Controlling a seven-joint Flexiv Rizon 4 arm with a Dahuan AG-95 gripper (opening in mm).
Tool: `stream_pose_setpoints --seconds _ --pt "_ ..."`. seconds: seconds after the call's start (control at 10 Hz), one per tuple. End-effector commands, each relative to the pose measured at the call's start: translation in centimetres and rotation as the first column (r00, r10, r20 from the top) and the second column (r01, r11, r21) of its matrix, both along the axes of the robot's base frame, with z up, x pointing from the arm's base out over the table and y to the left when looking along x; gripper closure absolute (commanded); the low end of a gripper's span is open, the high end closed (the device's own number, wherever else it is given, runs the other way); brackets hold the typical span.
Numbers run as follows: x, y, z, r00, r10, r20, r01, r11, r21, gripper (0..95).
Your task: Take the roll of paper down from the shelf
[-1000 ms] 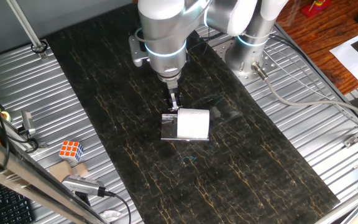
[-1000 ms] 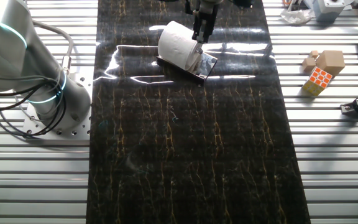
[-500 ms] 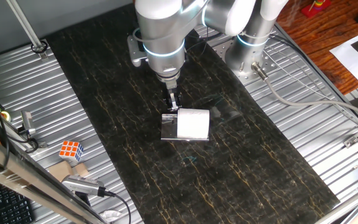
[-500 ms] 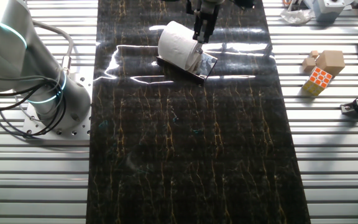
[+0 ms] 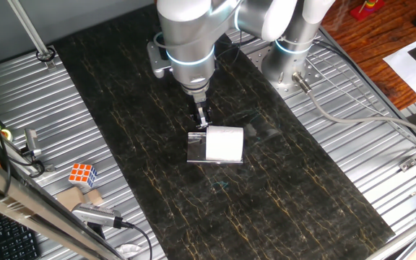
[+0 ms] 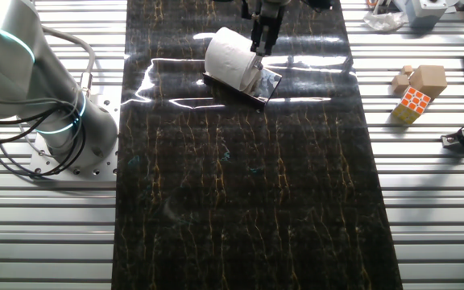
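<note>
Almost nothing has moved since the earlier frames: only the arm's wrist has crept slightly, while roll and shelf sit as before. Far left on the bench (image 5: 121, 108) lies a puzzle cube (image 5: 82, 174), well apart. At centre the roll of paper (image 5: 224, 144) lies on its side atop the shelf (image 5: 196, 149). The fingers (image 5: 202, 118) hang just beside its far end; released or clenched, I cannot tell. Likely light, soft and easily dented, the roll should be pinched gently across its width, or through the core.
</note>
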State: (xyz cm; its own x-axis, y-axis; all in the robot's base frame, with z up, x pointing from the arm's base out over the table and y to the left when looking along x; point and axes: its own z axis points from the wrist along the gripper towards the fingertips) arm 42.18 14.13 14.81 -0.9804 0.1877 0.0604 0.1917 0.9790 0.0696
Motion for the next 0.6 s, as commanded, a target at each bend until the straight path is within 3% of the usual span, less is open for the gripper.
stream_pose_setpoints --seconds 0.1,0.2,0.4,0.5,0.6 --pt "-0.01 -0.03 0.00 1.000 0.024 0.003 -0.024 1.000 0.002 95.0" --pt "-0.01 -0.03 0.00 0.998 0.069 0.006 -0.069 0.998 0.002 95.0" --pt "-0.01 -0.03 0.00 0.939 0.342 0.019 -0.343 0.939 0.012 95.0" --pt "-0.01 -0.03 0.00 0.850 0.525 0.039 -0.525 0.851 0.014 95.0" --pt "-0.01 -0.03 0.00 0.762 0.646 0.053 -0.647 0.762 0.014 95.0"
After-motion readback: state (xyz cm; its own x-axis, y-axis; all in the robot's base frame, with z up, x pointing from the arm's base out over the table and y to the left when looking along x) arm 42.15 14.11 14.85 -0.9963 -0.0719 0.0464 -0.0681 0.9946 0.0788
